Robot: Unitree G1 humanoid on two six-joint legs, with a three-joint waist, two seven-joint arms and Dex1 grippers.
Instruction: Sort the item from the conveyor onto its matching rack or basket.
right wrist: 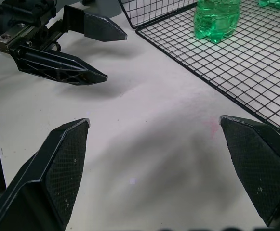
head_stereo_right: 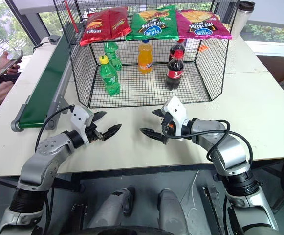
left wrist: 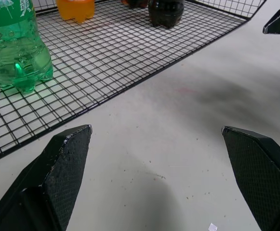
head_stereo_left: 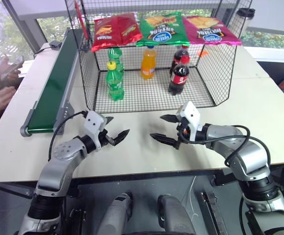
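Fingers on both our grippers stand wide apart and hold nothing. Our left gripper (head_stereo_left: 115, 134) and our right gripper (head_stereo_left: 167, 128) hover just above the white worktop (head_stereo_left: 259, 117), in front of the open side of the black wire cage (head_stereo_left: 85, 73), tips turned toward each other with bare worktop between them.

We take the cage as our landmark. On its mesh floor, near the middle toward the back, stands the orange soda bottle (head_stereo_left: 148, 62) with its blue cap, upright. To the cage's left side stand two green soda bottles (head_stereo_left: 115, 81), one in front of the other, the front one with a yellow cap. To the orange bottle's right stand two cola bottles (head_stereo_left: 179, 74) with red caps, also one before the other. On the cage's top shelf lie three snack bags (head_stereo_left: 163, 29): red, green and magenta.

Left of the cage, the green conveyor (head_stereo_left: 54, 88) runs along the worktop, its belt bare. Beyond the conveyor, further left of the cage, a person's hands (head_stereo_left: 0, 100) hold a phone.
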